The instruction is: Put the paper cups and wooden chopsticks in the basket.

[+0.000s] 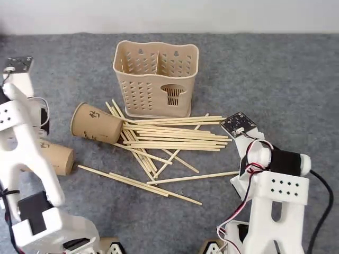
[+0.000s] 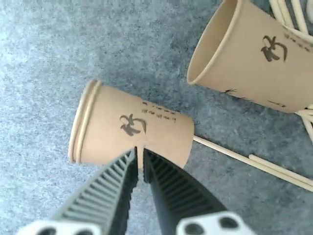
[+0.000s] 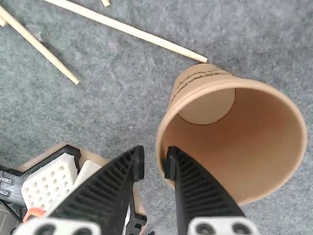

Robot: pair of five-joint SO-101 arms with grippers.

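Two paper cups lie on their sides left of the chopsticks: one with its bottom end against the pile, the other partly under an arm. My left gripper is shut, its tips over the side of the nearer cup, and the second cup lies beyond. My right gripper is part open around the rim of a third paper cup standing upright on the carpet, one finger inside its mouth. Several wooden chopsticks are scattered in front of the beige basket.
The perforated basket stands upright at the back centre, with a divider making two compartments. Grey carpet covers the table. Loose chopsticks lie close to the right gripper's cup. A single chopstick touches the bottom end of the left gripper's cup.
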